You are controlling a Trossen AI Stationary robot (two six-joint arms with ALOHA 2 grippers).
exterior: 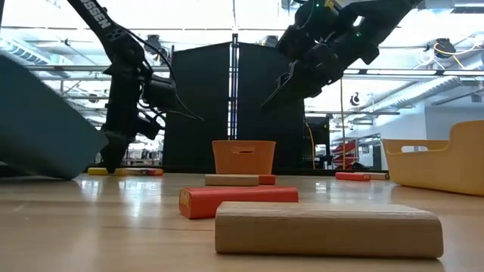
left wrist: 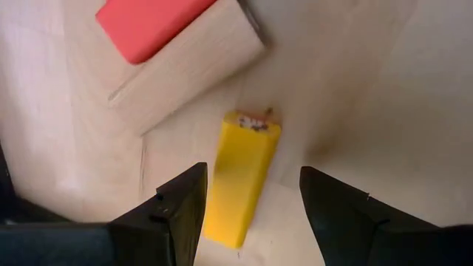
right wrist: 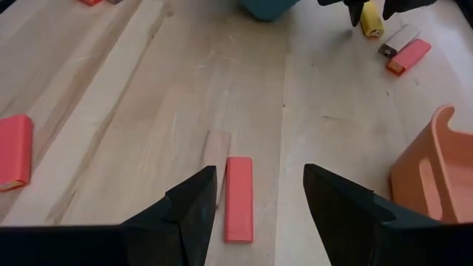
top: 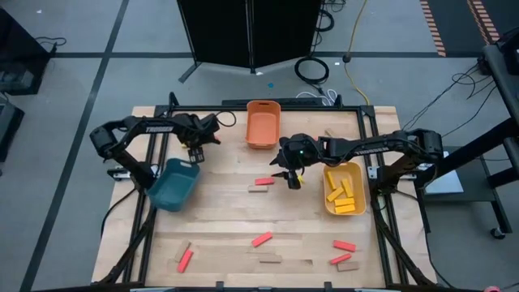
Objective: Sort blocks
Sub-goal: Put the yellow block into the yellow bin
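I hover my right gripper, fingers spread, over the red block near the orange bin; my left gripper, also spread, straddles a yellow block for pickup.

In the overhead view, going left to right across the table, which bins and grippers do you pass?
Teal bin → left gripper → orange bin → right gripper → yellow bin.
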